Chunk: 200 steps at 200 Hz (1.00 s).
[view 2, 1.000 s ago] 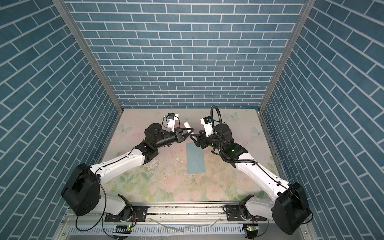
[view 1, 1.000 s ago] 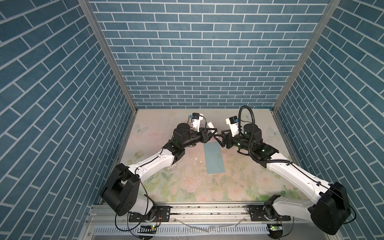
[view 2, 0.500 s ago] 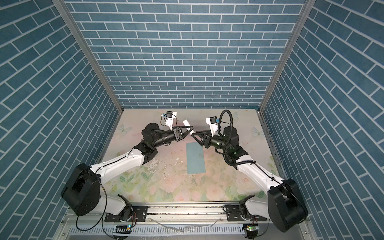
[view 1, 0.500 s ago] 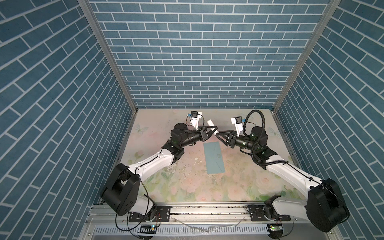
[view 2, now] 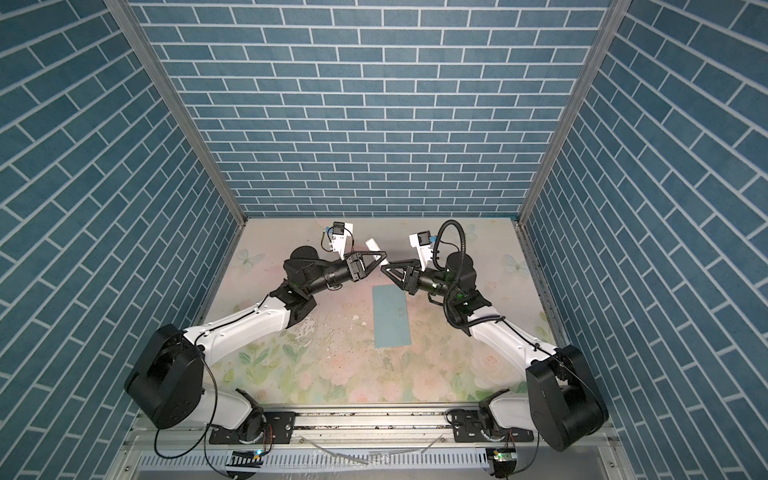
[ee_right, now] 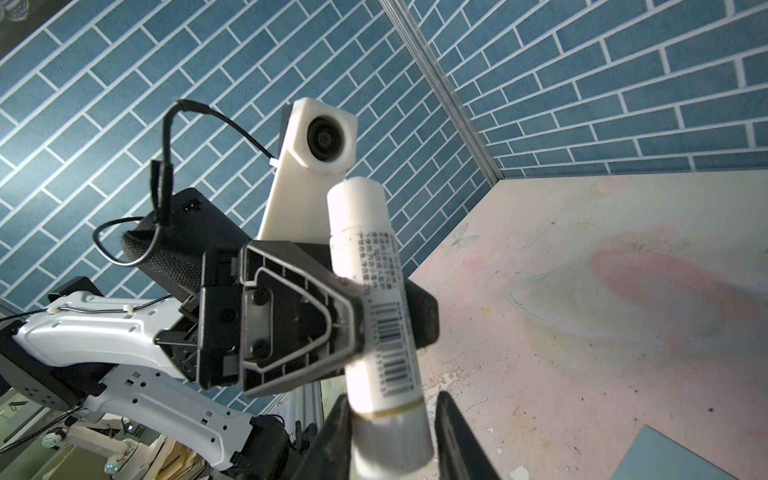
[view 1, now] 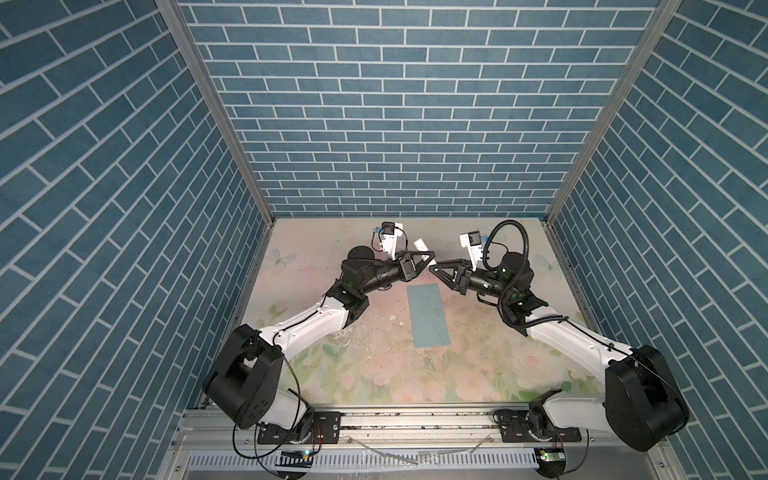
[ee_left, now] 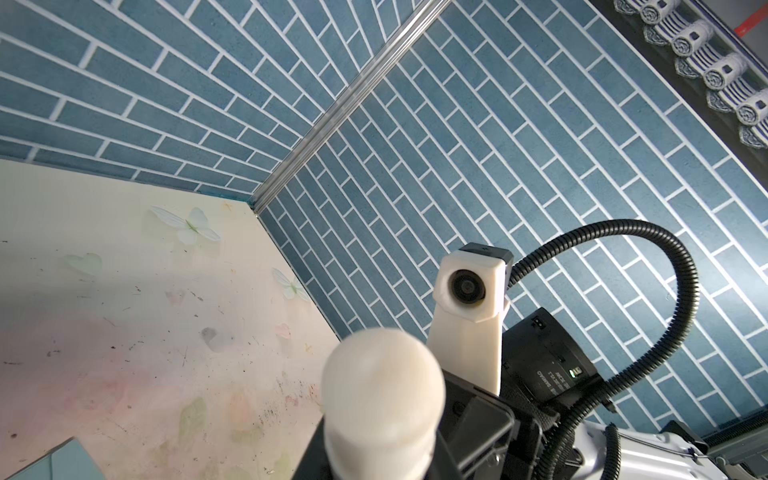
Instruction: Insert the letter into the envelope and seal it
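The right gripper (view 1: 435,266) has closed in, jaws narrowed around one end of the glue stick (ee_right: 365,232); a firm grip cannot be confirmed. Nearest, the envelope (view 1: 428,316) lies flat on the table (view 1: 374,374), letter unseen, presumably inside. Beyond, the left gripper (view 1: 426,259) clamps the stick's body, likely for uncapping.

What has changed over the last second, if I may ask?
The right arm drew back slightly rightward, then the right gripper closed on the free end of the glue stick. The left gripper kept holding the glue stick; the envelope stayed flat on the table.
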{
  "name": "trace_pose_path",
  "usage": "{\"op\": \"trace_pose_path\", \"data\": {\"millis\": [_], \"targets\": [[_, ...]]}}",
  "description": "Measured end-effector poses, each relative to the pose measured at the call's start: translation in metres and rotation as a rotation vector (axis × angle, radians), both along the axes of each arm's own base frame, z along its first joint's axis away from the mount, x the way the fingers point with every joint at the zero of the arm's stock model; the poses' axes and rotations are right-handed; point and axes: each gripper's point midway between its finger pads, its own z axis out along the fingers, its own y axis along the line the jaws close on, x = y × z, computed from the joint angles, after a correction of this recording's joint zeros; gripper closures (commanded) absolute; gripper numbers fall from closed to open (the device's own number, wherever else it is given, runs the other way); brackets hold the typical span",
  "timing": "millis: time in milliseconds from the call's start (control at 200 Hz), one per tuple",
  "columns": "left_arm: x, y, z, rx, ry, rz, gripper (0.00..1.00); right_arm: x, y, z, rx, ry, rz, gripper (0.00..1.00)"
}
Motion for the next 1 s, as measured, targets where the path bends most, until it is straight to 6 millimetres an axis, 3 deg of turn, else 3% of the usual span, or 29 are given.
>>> {"op": "trace_pose_path", "data": {"millis": [290, 510, 800, 1000], "targets": [[0.001, 0.001, 0.000, -0.012, 0.010, 0.005, 1.00, 0.000, 0.001, 0.000, 0.006, -0.001, 0.004, 1.00], [0.001, 0.000, -0.005, -0.001, 0.024, 0.008, 1.00, -0.001, -0.002, -0.004, -0.062, -0.006, -0.073, 1.00], [0.005, 0.003, -0.004, 0.000, 0.010, 0.031, 1.00, 0.004, 0.006, -0.002, -0.440, -0.231, -0.396, 1.00], [0.018, 0.008, -0.009, 0.012, 0.005, 0.091, 1.00, 0.018, 0.015, -0.008, -0.753, -0.434, -0.604, 1.00]]}}
